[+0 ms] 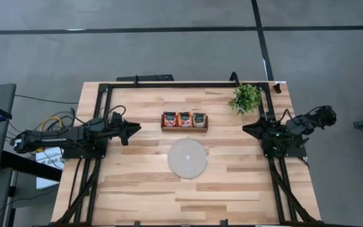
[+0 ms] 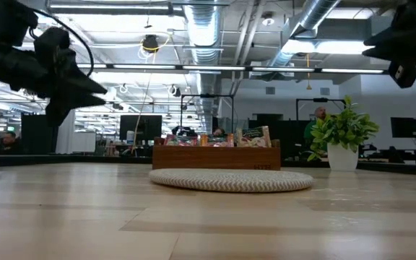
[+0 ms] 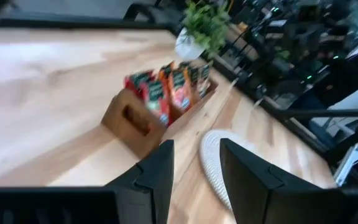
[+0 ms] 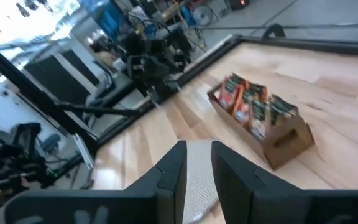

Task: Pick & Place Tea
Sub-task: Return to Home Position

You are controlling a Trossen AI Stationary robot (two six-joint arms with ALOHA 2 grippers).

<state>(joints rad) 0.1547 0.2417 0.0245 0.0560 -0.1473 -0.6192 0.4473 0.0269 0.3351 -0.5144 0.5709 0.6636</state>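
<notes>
- Left gripper (image 1: 133, 130): hovers above the table (image 1: 137, 186) on its left side. Fingers (image 3: 160, 171) are moderately apart, holding nothing and touching nothing.
- Right gripper (image 1: 247, 129): hovers over the right side, near the plant (image 1: 246, 98). There is a narrow gap between its fingers (image 4: 174, 165), and it is empty.
- Tea (image 1: 184, 119): the sachets stand upright in the wooden tray (image 1: 184, 130), with some in all three compartments.
- The tray sits between the two grippers, well apart from both.
- Round mat (image 1: 188, 157): bare, just in front of the tray.
</notes>
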